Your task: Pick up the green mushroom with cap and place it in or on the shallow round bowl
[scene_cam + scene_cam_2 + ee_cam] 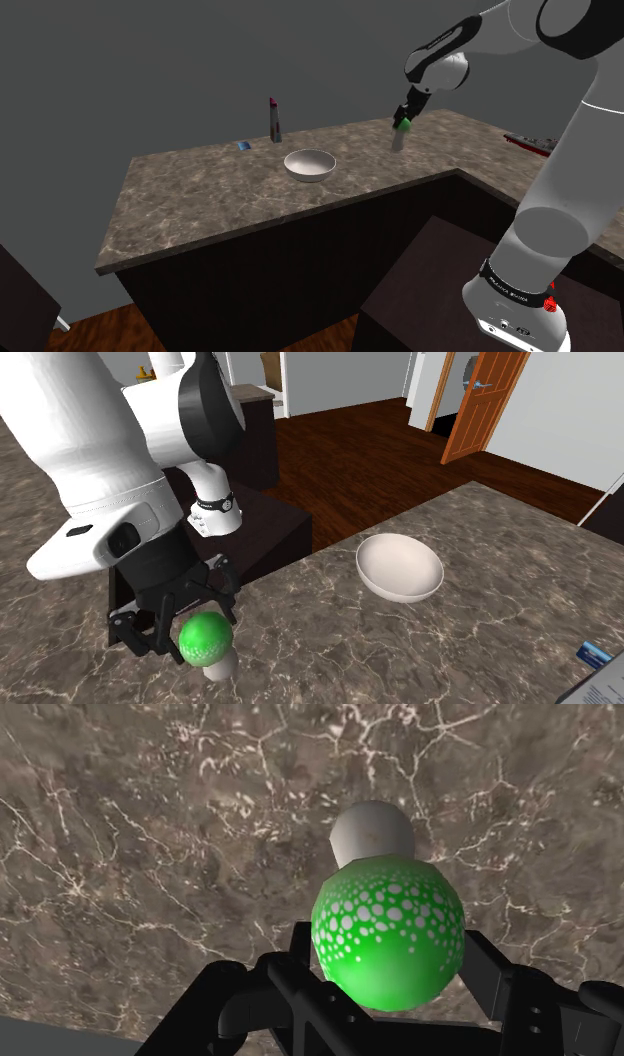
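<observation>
End effector [186, 627] closed on the green mushroom [388, 939]: one black finger [493, 972] presses each side of the spotted cap, and the pale stem points straight away from the palm, down at the table [200, 205]. Gripping the cap makes sense (widest, roundest part; the stem is short and sits low over the veined surface). Mushroom sits directly between the fingertips, cap centred, stem just beyond them. Cannot tell whether the stem's foot touches the table or hangs just clear of it. White shallow bowl [309, 165] lies well apart from the end effector, off to its side toward the shoulder view's left, bare table between. Judgement: grasp made, carry to the bowl not yet done; lifting first would keep the stem from dragging.
</observation>
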`<act>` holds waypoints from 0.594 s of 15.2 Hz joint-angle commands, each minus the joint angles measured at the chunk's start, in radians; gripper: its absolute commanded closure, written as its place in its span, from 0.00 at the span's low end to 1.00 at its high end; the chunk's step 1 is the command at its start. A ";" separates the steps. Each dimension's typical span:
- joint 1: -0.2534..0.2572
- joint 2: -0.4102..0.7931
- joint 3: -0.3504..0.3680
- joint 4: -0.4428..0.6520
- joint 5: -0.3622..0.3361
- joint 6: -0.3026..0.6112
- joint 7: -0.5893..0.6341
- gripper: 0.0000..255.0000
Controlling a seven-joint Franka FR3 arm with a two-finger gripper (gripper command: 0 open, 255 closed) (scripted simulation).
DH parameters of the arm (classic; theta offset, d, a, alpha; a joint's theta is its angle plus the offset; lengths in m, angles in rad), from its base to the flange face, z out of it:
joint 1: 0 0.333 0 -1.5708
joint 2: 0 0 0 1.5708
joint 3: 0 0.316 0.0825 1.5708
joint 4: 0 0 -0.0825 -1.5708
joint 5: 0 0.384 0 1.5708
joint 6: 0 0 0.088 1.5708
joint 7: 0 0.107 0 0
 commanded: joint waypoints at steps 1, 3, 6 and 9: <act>0.000 -0.009 -0.001 0.017 -0.014 -0.024 0.012 1.00; 0.000 -0.023 -0.002 0.031 -0.031 -0.048 0.026 1.00; 0.000 -0.041 -0.001 0.054 -0.053 -0.085 0.046 1.00; 0.000 -0.057 -0.001 0.079 -0.071 -0.122 0.063 1.00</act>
